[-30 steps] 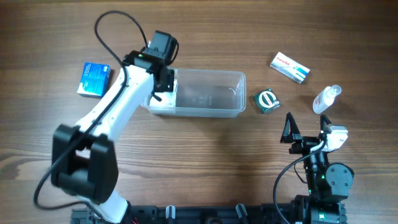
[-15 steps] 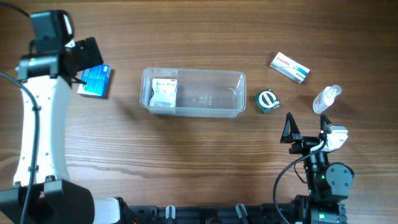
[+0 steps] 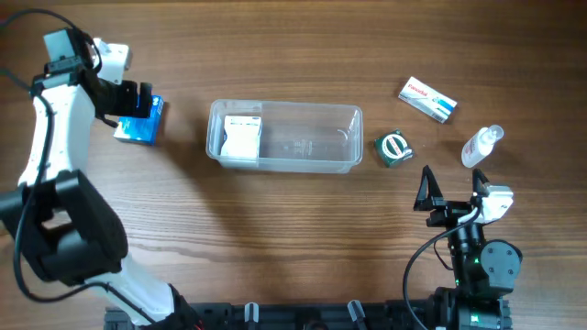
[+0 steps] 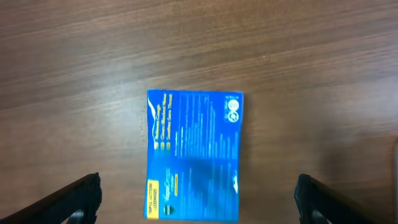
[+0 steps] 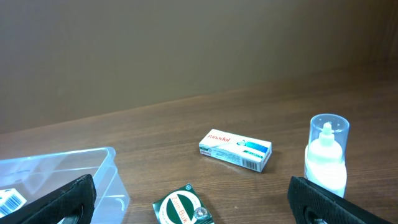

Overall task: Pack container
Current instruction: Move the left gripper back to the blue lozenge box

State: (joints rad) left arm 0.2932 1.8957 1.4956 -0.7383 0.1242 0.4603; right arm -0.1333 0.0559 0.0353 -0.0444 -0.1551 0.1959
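Observation:
The clear plastic container lies at the table's middle, with a white box at its left end. A blue box lies flat to its left. My left gripper hangs open above that blue box; in the left wrist view the gripper has a finger on each side, well apart from it. My right gripper stands open near the front right, nothing between its fingers. The right wrist view shows the gripper facing the white and blue carton and the bottle.
A green box sits just right of the container. Farther right are a white and blue carton and a small clear bottle. The table is brown wood.
My left arm has swung from the container's left end to the far left over the blue box. Its gripper opened, leaving the white box in the container. The right arm stayed still.

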